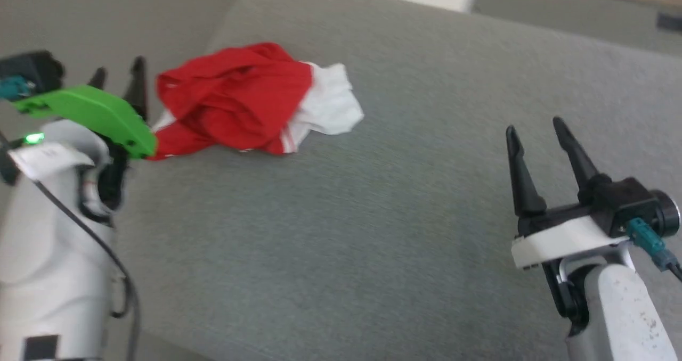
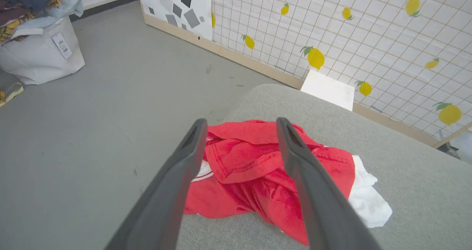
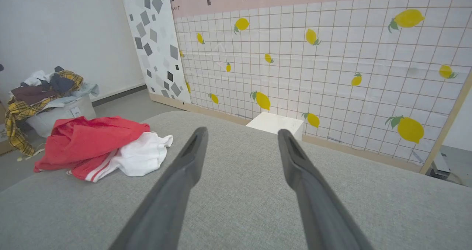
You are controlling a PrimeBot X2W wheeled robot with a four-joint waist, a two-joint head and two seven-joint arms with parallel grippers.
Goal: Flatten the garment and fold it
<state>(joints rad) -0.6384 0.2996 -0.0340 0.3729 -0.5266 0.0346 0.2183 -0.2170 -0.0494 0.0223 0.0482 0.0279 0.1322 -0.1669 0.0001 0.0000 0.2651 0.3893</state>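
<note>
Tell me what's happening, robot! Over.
Left gripper open, near the garment. Right gripper open, off to the side over bare cushion. Garment crumpled, not yet flattened. Nothing in the way.

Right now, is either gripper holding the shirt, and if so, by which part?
Nothing is held. The left gripper and the right gripper are both open, and the shirt lies crumpled on the grey surface.
</note>
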